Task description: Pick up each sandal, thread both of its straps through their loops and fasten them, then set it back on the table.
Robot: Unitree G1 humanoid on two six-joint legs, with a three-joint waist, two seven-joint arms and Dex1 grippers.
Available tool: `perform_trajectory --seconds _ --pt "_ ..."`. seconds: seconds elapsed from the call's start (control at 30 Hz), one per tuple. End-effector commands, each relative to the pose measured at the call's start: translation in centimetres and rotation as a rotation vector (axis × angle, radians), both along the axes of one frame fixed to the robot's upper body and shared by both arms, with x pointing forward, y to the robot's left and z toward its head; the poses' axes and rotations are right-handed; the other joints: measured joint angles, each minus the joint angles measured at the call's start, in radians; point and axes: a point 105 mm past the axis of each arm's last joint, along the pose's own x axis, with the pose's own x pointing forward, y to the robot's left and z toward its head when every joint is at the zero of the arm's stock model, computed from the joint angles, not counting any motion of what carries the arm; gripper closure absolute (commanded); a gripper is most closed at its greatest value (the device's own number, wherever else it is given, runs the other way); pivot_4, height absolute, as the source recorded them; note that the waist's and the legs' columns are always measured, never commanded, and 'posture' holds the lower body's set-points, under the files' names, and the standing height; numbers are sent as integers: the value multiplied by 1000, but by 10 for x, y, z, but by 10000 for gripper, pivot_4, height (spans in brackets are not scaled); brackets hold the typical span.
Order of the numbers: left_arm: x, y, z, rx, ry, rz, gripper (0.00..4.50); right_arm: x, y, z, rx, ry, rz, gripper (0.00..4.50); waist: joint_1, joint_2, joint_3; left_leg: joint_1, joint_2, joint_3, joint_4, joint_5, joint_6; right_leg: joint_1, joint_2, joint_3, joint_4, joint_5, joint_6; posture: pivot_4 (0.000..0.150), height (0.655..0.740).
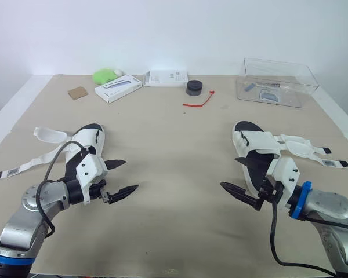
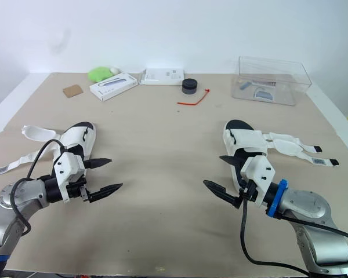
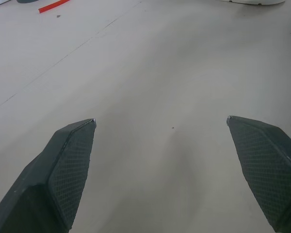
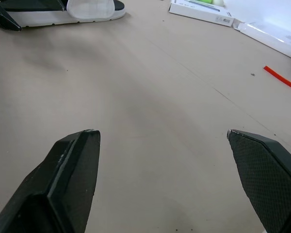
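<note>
While the left sandal (image 1: 93, 136) lies on the table (image 1: 174, 150), its heel hidden behind the left gripper (image 1: 130, 175), the right sandal (image 1: 252, 141) lies partly behind the right gripper (image 1: 229, 171); both jaws are released, empty.

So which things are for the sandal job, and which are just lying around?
For the job:
left sandal, right sandal, left gripper and right gripper, both open.

Just lying about:
green lump, near white box, far white box, brown square, black round pot, red tie, clear box.
</note>
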Motion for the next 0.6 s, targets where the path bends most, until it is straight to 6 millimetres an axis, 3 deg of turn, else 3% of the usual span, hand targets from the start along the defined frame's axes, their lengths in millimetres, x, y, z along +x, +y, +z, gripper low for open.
perform_trajectory --seconds 0.03,0.47,0.6 --pt "-1 -6 10 -20 -22 -49 268 -4 1 9 17 -41 -20 0 0 0 0 0 0 0 0 0 0 0 0 0 0 0 0 1500 7400" --pt "-3 -19 13 -43 5 -177 268 -10 2 10 49 -36 -88 0 10 0 0 0 0 1 0 0 0 0 0 0 0 0 1 1500 7400" --pt "-9 -30 16 -36 -2 -257 268 -7 -8 11 100 -33 -184 0 10 0 0 0 0 1 0 0 0 0 0 0 0 0 1 1500 7400"
